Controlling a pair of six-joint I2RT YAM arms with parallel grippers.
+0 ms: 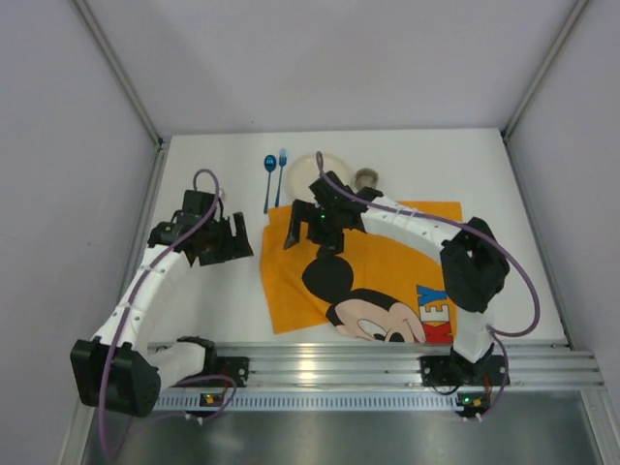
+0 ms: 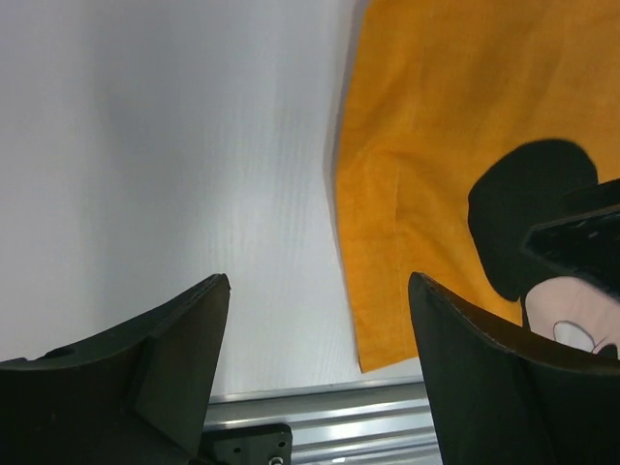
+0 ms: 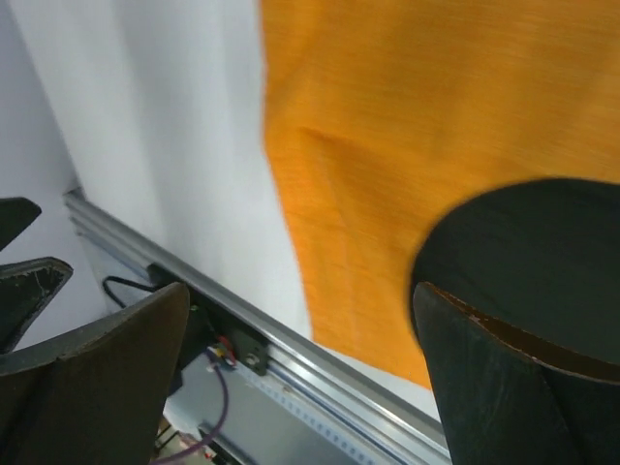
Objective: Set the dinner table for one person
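Although the orange cloth mat (image 1: 288, 286) is lying spread, the round white plate (image 1: 304, 172) is waiting beyond it; left tool (image 2: 320, 281) and right tool (image 3: 300, 291) are gaping empty.

1. The top view is bright and even; soft light comes from above, and the white dinner table (image 1: 223, 300) keeps its matte tone without burnt spots
2. Shadows are short and faint, lying close under the left arm (image 1: 145, 281) and the right arm (image 1: 417, 223)
3. The metal rail (image 1: 387, 360) at the near edge of the table shows pale glare in streaks
4. Both wrist views are blurred; the weave of the orange mat (image 3: 387, 145) is smeared and its edge unsharp
5. The black fingers (image 2: 165, 378) close to each wrist lens are dark and out of focus, with almost no detail
6. In the left wrist view the table fades to grey toward the left side
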